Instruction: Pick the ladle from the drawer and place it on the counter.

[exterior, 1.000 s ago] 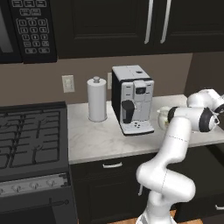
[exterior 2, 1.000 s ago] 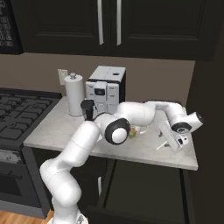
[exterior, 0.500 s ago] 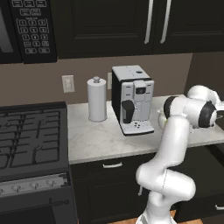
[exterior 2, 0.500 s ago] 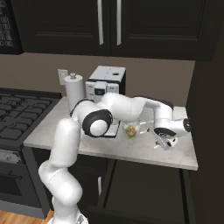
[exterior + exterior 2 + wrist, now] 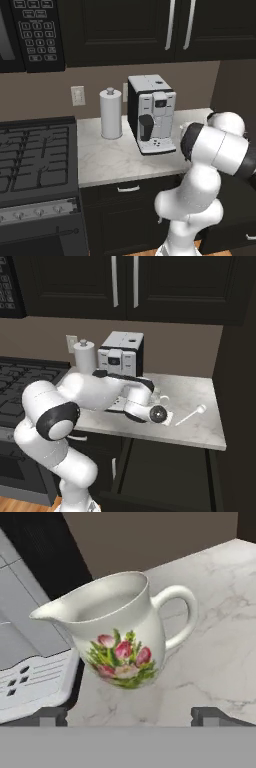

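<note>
The ladle (image 5: 190,416) lies flat on the counter (image 5: 200,428) near its right front, bowl end toward the wall, with nothing touching it. My gripper (image 5: 161,411) hovers low over the counter to the ladle's left. It points toward the back wall at a white flowered pitcher (image 5: 122,629). In the hand view the gripper (image 5: 132,717) is open, its fingertips (image 5: 50,716) far apart with nothing between them. The dark drawer (image 5: 170,463) stands pulled out below the counter edge.
A coffee machine (image 5: 150,112) and a paper towel roll (image 5: 111,114) stand at the back of the counter (image 5: 110,160). The black stove (image 5: 35,155) is to the left. The pitcher (image 5: 161,400) sits just right of the coffee machine (image 5: 120,358).
My hand has swung left across the counter, away from the ladle, which stays lying where it was let go. The arm's elbow has folded in toward the base.
</note>
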Controlling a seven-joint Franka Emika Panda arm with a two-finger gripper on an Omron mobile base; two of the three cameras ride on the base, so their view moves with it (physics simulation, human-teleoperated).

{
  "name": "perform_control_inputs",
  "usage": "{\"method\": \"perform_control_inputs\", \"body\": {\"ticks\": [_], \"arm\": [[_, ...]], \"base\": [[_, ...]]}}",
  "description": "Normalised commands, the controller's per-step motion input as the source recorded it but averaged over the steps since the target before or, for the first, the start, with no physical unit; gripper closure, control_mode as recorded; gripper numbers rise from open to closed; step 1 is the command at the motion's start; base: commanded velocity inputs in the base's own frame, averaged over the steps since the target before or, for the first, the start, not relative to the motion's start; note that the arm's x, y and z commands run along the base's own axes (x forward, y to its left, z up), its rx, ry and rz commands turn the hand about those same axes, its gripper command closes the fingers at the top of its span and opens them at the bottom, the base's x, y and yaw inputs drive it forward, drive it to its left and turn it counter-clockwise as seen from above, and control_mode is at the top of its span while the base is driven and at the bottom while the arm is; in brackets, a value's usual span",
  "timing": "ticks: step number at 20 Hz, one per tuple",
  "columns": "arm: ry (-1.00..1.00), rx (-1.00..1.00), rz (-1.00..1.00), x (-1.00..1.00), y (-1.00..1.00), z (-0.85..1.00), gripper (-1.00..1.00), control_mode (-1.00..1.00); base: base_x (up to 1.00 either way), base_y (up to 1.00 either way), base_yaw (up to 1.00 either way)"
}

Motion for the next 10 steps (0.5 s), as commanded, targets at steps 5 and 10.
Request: {"method": "perform_control_inputs", "body": {"ticks": [5, 10], "arm": [[0.0, -0.37, 0.12, -0.13, 0.12, 1.0, -1.0, -1.0], [0.04, -0.24, 0.22, -0.48, -0.05, 1.0, -1.0, -1.0]], "base": [[0.0, 0.0, 0.0], [0.0, 0.0, 0.0]]}}
